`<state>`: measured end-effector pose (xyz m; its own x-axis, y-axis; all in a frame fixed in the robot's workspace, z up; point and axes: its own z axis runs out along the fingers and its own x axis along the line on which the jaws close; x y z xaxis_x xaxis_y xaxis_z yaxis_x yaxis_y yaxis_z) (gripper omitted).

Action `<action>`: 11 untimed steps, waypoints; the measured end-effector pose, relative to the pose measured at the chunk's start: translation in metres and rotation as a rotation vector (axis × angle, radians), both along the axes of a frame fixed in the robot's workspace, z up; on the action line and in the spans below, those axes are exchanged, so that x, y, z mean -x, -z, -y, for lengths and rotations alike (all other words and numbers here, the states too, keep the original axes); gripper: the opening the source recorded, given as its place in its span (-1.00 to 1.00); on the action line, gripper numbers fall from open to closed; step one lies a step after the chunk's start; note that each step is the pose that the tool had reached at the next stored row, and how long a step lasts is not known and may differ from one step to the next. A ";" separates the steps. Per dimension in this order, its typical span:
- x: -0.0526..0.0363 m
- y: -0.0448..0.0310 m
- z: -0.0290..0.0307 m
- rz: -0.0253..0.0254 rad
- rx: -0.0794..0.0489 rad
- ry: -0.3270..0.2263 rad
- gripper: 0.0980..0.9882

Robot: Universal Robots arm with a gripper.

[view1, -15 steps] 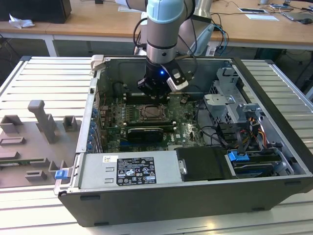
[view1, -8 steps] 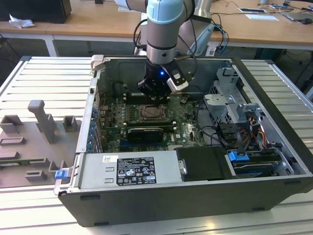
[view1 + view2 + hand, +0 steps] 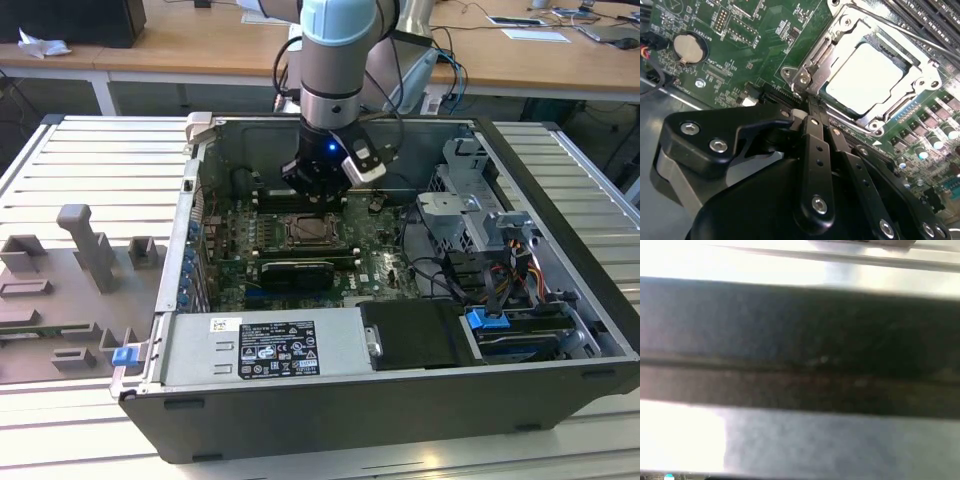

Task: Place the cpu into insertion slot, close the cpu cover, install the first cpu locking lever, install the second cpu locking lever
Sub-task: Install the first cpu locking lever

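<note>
The cpu (image 3: 865,77), a pale square chip, lies flat in the motherboard's socket (image 3: 305,232). The silver cpu cover (image 3: 826,54) is down around it, framing its face. A thin metal lever rod (image 3: 920,47) runs along the socket's far side. My gripper (image 3: 820,119) hangs low inside the open computer case (image 3: 560,260). Its black fingers (image 3: 812,145) are drawn together with nothing between them, and their tips sit right at one corner of the socket frame. In the exterior view the gripper (image 3: 318,190) is just above the socket's back edge.
A long black card (image 3: 297,270) lies in front of the socket. The power supply box (image 3: 260,345) fills the case's front and a drive cage (image 3: 470,215) with cables stands at the exterior view's right. Grey fixtures (image 3: 90,250) sit on the table at its left. A coin battery (image 3: 689,47) is on the board.
</note>
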<state>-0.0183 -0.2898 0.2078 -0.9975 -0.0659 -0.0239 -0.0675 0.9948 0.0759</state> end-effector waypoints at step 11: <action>0.0001 -0.0053 0.0022 -0.0003 0.002 0.000 -0.98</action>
<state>-0.0184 -0.2920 0.2131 -0.9976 -0.0658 -0.0235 -0.0674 0.9950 0.0740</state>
